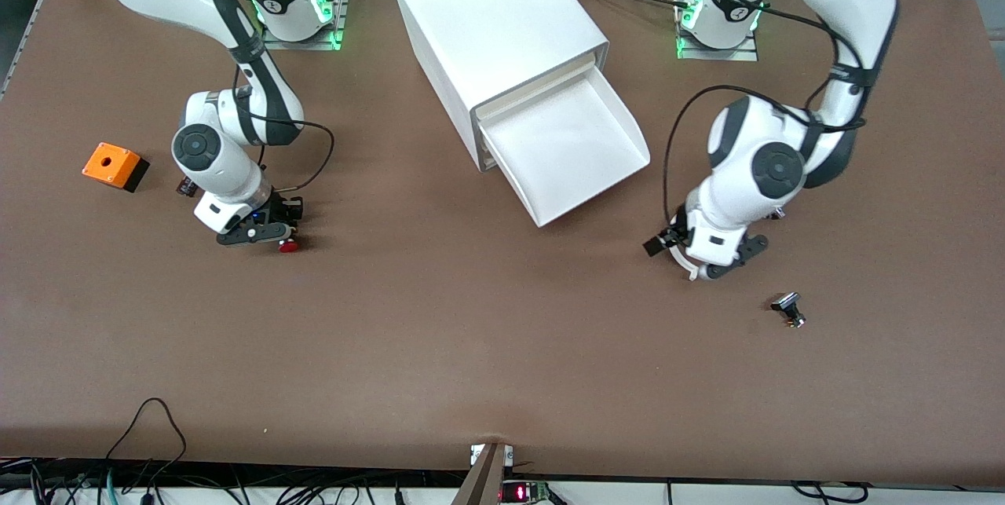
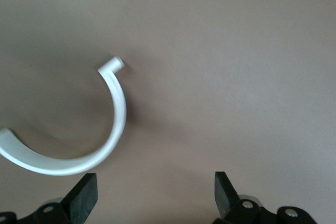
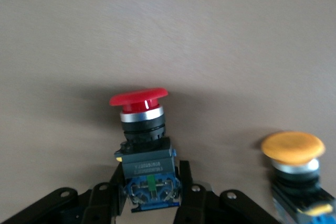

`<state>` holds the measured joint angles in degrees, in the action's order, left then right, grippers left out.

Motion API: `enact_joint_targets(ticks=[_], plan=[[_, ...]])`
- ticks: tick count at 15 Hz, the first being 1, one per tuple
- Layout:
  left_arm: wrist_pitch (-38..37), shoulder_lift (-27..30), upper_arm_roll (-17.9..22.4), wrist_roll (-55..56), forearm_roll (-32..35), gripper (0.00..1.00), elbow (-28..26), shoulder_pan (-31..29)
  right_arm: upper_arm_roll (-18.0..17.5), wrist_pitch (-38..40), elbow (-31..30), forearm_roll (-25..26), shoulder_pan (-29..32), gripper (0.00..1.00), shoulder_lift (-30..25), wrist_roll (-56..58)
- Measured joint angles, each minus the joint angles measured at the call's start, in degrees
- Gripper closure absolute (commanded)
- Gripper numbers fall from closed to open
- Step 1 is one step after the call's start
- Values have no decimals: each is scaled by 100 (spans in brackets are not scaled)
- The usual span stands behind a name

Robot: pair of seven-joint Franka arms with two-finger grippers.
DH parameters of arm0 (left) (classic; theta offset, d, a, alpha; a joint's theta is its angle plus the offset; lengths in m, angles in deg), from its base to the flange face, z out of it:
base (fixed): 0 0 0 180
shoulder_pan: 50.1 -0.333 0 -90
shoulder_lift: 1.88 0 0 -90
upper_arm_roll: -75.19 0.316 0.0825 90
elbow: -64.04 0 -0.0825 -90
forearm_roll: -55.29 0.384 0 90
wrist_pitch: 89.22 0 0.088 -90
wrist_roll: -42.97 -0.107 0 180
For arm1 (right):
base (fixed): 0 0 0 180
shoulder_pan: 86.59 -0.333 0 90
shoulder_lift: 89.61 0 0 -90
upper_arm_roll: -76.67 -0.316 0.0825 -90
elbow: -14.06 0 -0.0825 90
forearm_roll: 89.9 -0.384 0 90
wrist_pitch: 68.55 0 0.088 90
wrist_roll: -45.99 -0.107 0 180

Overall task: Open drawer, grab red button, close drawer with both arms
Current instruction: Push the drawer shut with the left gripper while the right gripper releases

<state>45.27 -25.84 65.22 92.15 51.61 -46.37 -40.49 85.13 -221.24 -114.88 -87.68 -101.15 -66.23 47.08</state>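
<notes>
The drawer (image 1: pixel 567 151) stands pulled out of the white cabinet (image 1: pixel 495 26), and its tray looks empty. My right gripper (image 1: pixel 271 232) is low over the table toward the right arm's end. It is shut on the dark blue body of the red-capped button (image 1: pixel 288 246). In the right wrist view the fingers (image 3: pixel 185 182) clamp the button (image 3: pixel 142 129) on both sides, with the red cap pointing away. My left gripper (image 1: pixel 700 257) is open and empty, well above the table beside the drawer's front. Its fingertips (image 2: pixel 84 195) stand wide apart in the left wrist view.
An orange-capped button (image 3: pixel 293 150) stands close beside the held one. An orange box with a hole (image 1: pixel 115 166) sits toward the right arm's end. A white curved piece (image 2: pixel 113 129) lies by the left gripper. A small dark switch (image 1: pixel 788 310) lies nearer the camera than the left gripper.
</notes>
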Motion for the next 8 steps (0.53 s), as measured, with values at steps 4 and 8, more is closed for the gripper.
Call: enact_joint_targets(ticks=[4,8], plan=[[439,27,-219,537,0,1,-453,398,-55,321,58,0,23,0,-195,-541],[468,97,-822,635,-4,1,-697,457,-79,1874,777,0,25,0,-531,-687]])
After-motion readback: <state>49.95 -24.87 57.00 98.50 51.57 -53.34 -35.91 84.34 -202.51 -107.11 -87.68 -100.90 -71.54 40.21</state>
